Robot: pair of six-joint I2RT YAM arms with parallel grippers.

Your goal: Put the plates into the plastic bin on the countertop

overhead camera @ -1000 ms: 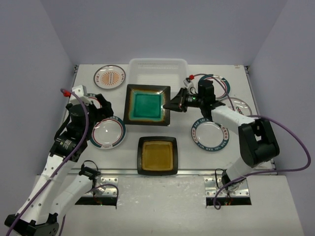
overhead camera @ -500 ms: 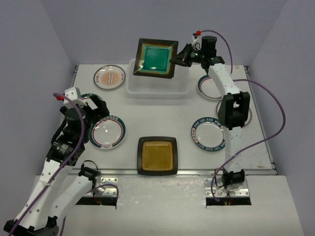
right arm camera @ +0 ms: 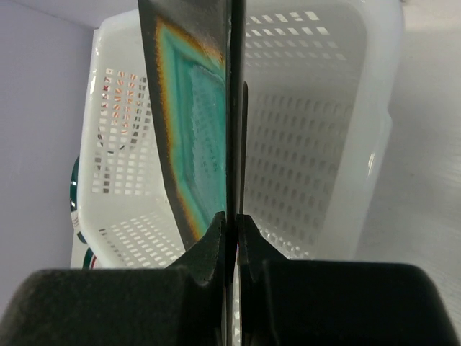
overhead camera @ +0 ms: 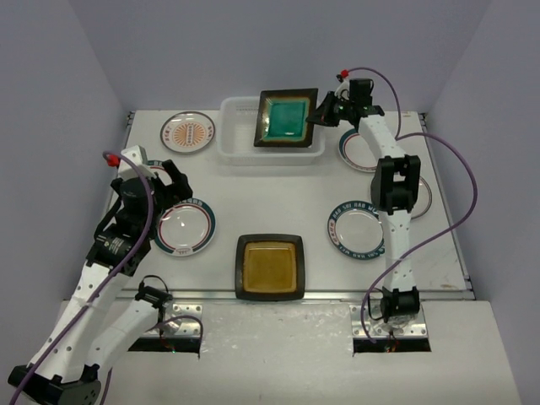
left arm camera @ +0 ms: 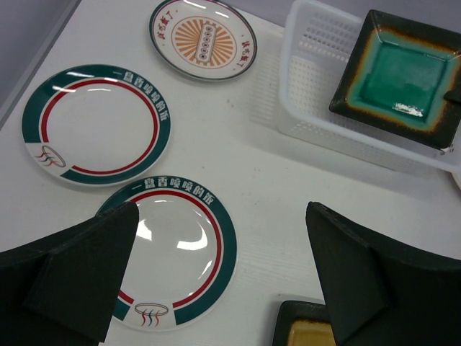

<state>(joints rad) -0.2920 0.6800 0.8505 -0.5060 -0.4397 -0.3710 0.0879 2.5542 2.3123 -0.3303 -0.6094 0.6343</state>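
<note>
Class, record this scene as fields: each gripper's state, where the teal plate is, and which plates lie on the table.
right gripper: shut on the teal plate's edge
teal plate: held tilted over the bin, not yet released
left gripper: open, holding nothing
amber plate: flat on the table, near edge
round plates: on the table, outside the bin

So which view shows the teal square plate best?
Top external: the teal square plate is whole, tilted over the plastic bin. Left wrist shows it closer, one corner cropped. Right wrist sees it edge-on, clamped in its jaws.
</note>
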